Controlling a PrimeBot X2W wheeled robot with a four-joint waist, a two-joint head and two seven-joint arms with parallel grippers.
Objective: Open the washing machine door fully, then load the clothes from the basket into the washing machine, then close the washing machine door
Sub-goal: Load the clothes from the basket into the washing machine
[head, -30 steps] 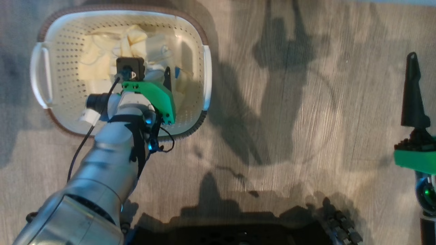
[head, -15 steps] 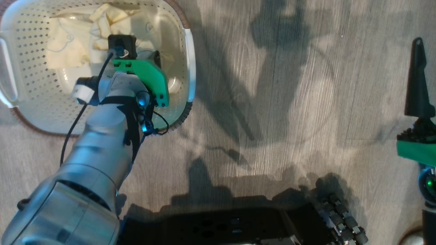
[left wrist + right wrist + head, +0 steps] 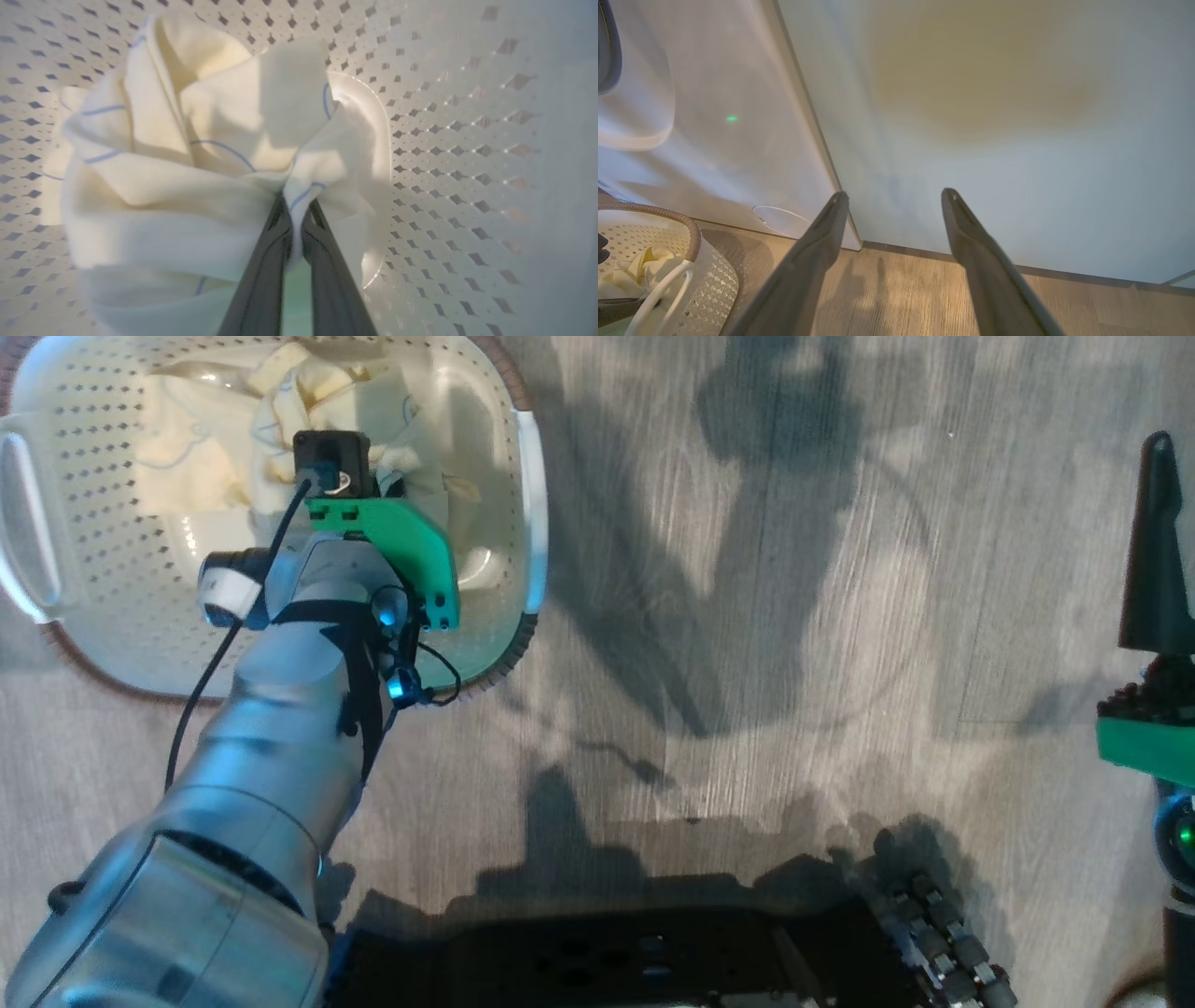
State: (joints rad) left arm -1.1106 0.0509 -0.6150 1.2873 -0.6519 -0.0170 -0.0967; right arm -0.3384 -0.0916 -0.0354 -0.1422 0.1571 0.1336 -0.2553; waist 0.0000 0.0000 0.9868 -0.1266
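At the basket [image 3: 523, 523]: left gripper [image 3: 293, 205] is down inside it, fingers pinched almost together on a fold of the clothes [image 3: 187, 177]; cloth bunches around the tips and a blue trim line runs into the pinch; reads as a firm hold, though no lift has tested it.

The clothes are pale yellow and crumpled in one heap on the basket's bottom, toward its far half in the head view; no piece seen outside the rim.

The basket stands on the floor [image 3: 794, 616], ahead and to the robot's left; the right wrist view puts it just in front of the washer [image 3: 714, 140], near but not touching as far as I can tell.

Off to the right: right gripper [image 3: 894, 193] has its jaws wide and carries nothing; it is well apart from the basket, aimed at the seam between the washer and a pale cabinet panel [image 3: 971, 116].

Of the door, I see at most a dark curved sliver at the top left corner of the right wrist view; too little to say whether it is open.

Progress, as I judge it: loading step, early; a fair heap sits in the basket, so most or all of the loading is left; door-opening unconfirmed.

To do: lift, carry to the drum, release; repeat for any pieces left behind; then shut the door.
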